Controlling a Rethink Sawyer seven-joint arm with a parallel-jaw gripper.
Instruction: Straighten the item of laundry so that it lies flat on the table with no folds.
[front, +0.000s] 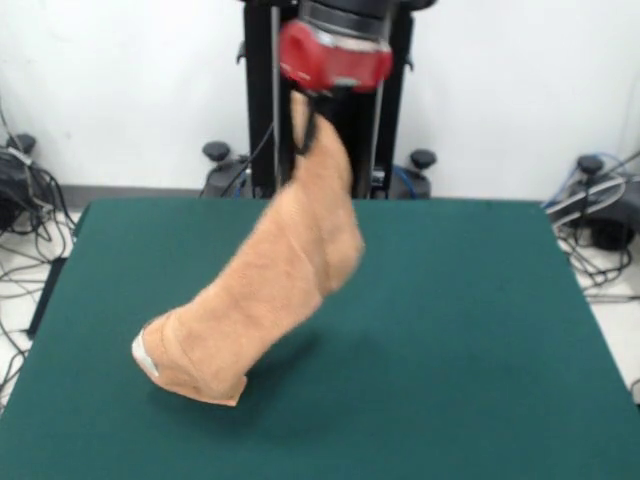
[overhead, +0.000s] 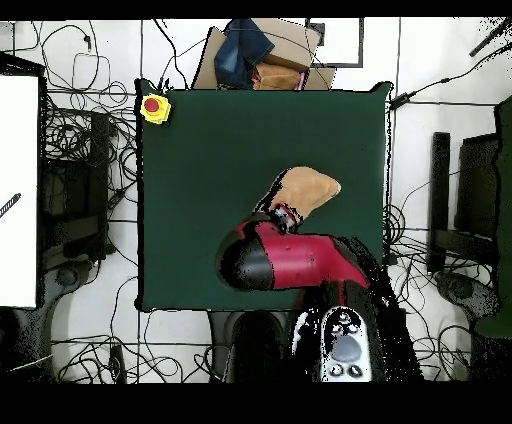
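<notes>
The item of laundry (front: 280, 280), a peach-orange terry towel, hangs stretched from my gripper (front: 308, 125) down to the table (front: 470, 330). Its lower end with a small white label (front: 143, 355) rests on the green cover at the front left; the rest is lifted and slanted. My gripper is high above the table's far side and shut on the towel's top corner, one dark finger showing in front of the cloth. From overhead the towel (overhead: 305, 188) shows beside the red arm (overhead: 290, 260), which hides part of it. The gripper itself is partly visible there.
A yellow box with a red button (overhead: 154, 107) sits on the table's corner in the overhead view. A cardboard box with cloth (overhead: 262, 55) stands beyond the table's edge. Cables and stands (front: 20, 180) lie on the floor around the table.
</notes>
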